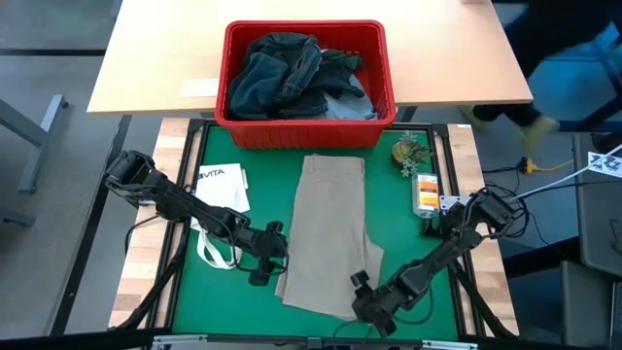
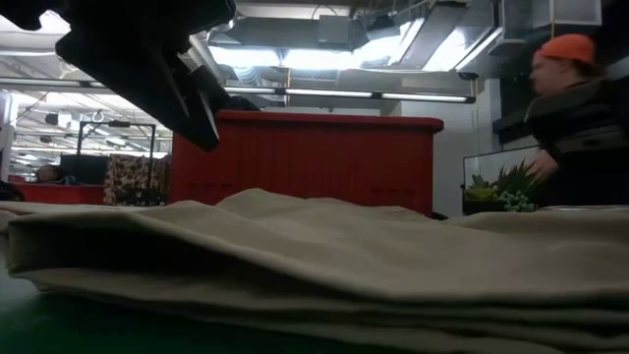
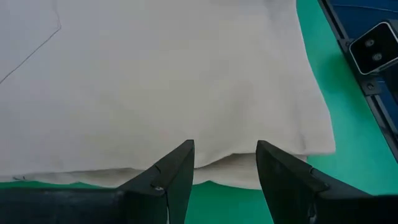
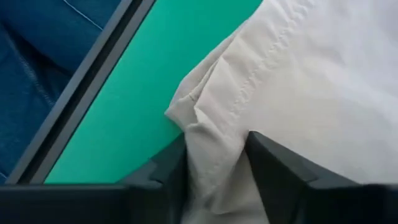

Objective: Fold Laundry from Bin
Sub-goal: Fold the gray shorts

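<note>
Beige trousers (image 4: 311,93): a corner sits between the right gripper (image 4: 214,165) fingers, partly closed, cloth bunched between them. Left gripper (image 3: 225,174) open, trouser edge just ahead, nothing held. Long axis runs from the grippers toward the bin (image 1: 306,122).

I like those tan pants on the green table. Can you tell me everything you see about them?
The beige trousers lie flat on the green mat, folded lengthwise, waist toward the red bin and legs toward the near edge. The cloth looks like soft cotton with stitched seams. The left gripper sits open at one long edge without gripping. The right gripper has a bunched corner of the hem between its fingers.
</note>
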You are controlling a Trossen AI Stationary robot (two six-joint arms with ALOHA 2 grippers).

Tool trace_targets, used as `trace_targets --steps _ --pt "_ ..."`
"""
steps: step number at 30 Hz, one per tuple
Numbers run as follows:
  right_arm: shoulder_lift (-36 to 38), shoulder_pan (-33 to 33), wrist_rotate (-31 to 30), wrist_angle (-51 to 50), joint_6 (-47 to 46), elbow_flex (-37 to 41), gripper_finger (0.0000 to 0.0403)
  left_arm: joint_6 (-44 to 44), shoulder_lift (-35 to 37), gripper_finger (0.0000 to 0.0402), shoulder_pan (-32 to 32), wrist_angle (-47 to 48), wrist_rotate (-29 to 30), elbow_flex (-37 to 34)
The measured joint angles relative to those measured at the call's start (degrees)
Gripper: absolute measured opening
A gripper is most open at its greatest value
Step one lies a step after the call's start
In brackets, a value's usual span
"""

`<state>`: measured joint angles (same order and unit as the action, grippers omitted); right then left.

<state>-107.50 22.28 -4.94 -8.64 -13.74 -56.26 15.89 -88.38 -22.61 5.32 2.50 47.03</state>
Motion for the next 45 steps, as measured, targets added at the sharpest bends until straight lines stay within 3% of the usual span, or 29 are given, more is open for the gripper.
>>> trace_targets --steps 6,10,19,23,31,40,45 --pt "0.0 0.1 -0.2 -0.3 0.0 0.1 0.0073 -7.3 0.0 0.0166 0.0 0.0 -1.0 0.0" --pt "-0.1 0.1 -0.2 -0.3 0.0 0.1 0.0042 -15.9 0.0 0.0166 -0.2 0.0 -4.7 0.0" --pt "-0.1 0.1 -0.3 -0.4 0.0 0.1 0.0033 -37.0 -0.4 0.0166 -3.9 0.0 -5.9 0.0" --pt "-0.1 0.2 -0.4 -0.3 0.0 0.1 0.0038 -38.2 -2.5 0.0166 -5.1 0.1 -3.3 0.0" --pt "-0.1 0.2 -0.5 -0.1 0.0 0.2 0.0039 -53.2 -6.0 0.0166 -8.3 -0.1 11.0 0.0" --pt "-0.1 0.2 -0.5 1.4 0.0 0.3 0.0039 -59.6 -9.6 0.0166 -8.7 -0.6 13.6 0.0" --pt "-0.2 0.2 -0.5 2.6 0.0 0.2 0.0040 -59.6 -10.8 0.0166 -8.9 -6.0 18.7 0.0"
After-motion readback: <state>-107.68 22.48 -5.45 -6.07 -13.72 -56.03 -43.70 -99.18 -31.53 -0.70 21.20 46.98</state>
